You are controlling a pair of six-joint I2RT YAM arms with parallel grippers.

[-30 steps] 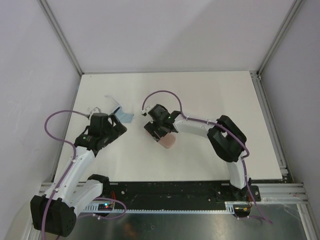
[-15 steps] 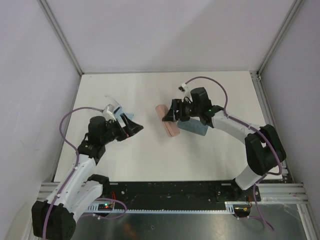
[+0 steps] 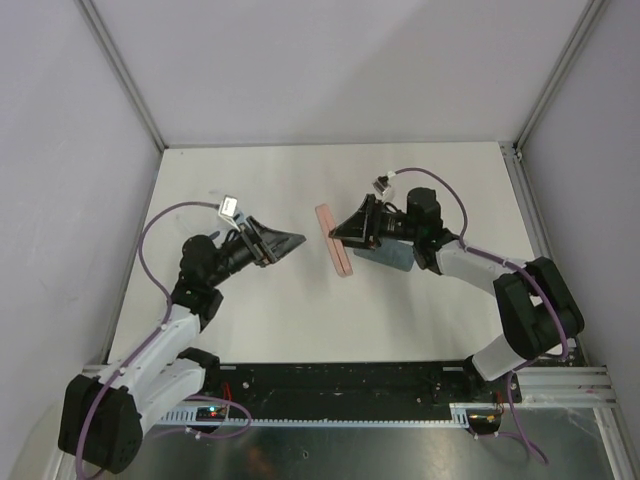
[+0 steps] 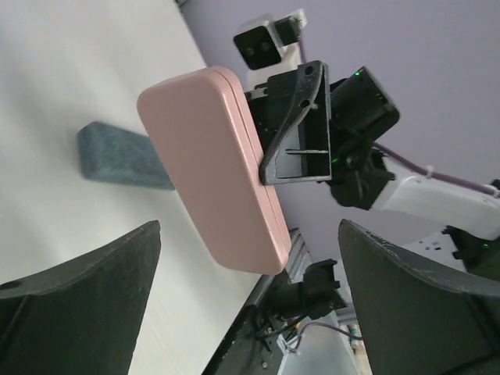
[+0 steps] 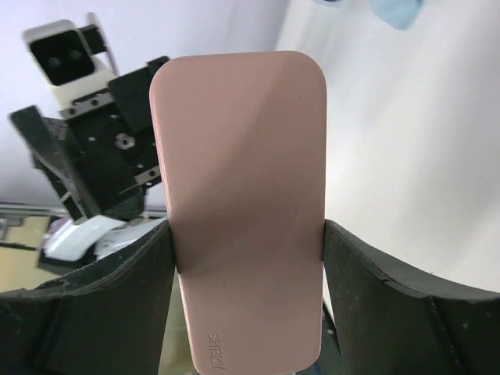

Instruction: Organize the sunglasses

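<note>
White table (image 3: 450, 300), one grey-blue case (image 4: 125, 156), one pink case (image 5: 242, 195) tight in right gripper (image 3: 345, 230), left gripper (image 3: 283, 246) wide-spread.

one case (image 3: 343, 264) is held above the middle of the surface (image 3: 300, 320) in the right gripper (image 3: 338, 234); a second case (image 4: 121, 156) lies just right of it.

Light is bright and even, from above; the white table (image 3: 420, 300) glares a little; shadows lie soft and faint; my wrist views show the pink case (image 5: 242, 203) sharp, my left fingers (image 4: 78, 312) dark, soft-edged.
</note>
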